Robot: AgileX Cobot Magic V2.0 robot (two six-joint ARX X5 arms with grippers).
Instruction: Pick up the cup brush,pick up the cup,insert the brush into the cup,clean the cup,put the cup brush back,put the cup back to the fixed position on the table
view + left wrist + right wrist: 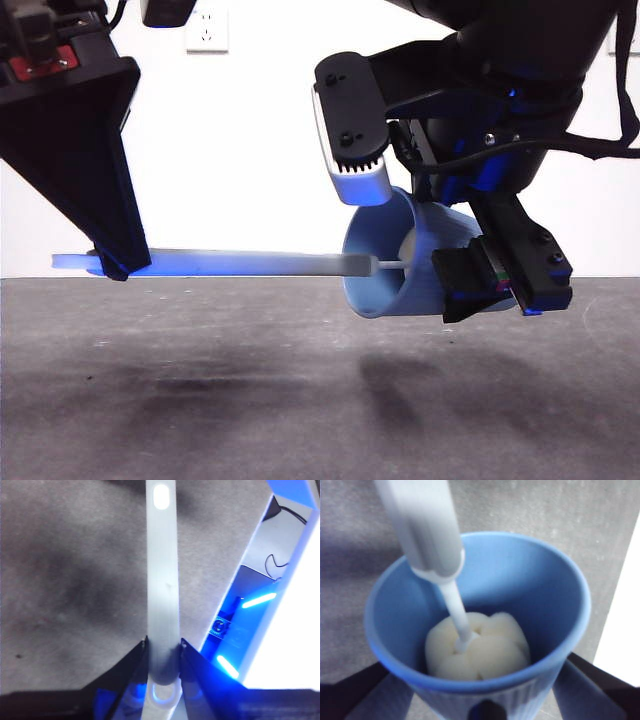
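My left gripper (112, 262) is shut on the end of the cup brush's grey handle (250, 263) and holds it level above the table (300, 400); its jaws pinch the handle (162, 605) in the left wrist view. My right gripper (500, 285) is shut on the blue ribbed cup (400, 265), held on its side in the air with its mouth toward the brush. The cream sponge head (477, 650) sits deep inside the cup (540, 590) against its bottom. The thin white neck (455, 610) runs in from the handle (422, 525).
The white wall with a socket (206, 30) stands behind the table. A blue-lit device (240, 625) shows beside the table's edge in the left wrist view. Dark arm shadows lie on the table under both grippers.
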